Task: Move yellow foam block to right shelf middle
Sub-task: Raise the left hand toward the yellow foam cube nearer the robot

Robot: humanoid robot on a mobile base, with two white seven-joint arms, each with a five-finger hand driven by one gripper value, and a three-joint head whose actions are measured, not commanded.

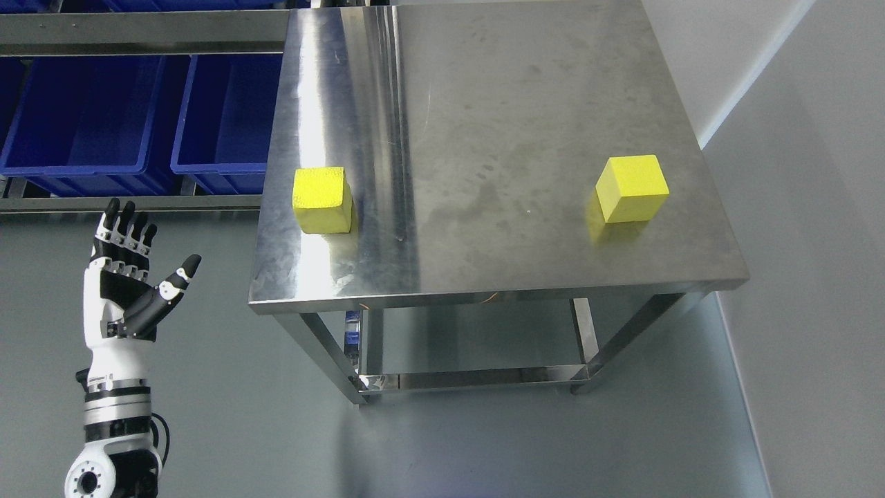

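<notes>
Spreading empty fingers, left hand hovers beside table (two yellow blocks atop).

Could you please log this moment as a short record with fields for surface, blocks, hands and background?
surface: steel table, open frame beneath
blocks: left yellow foam block near the left edge; right yellow foam block near the right edge
left hand: open, raised beside the table, holding nothing
right hand: not in view
background: blue bins on a rack

Steel table carries two yellow foam blocks: left block near left edge, right block near right edge.
</notes>
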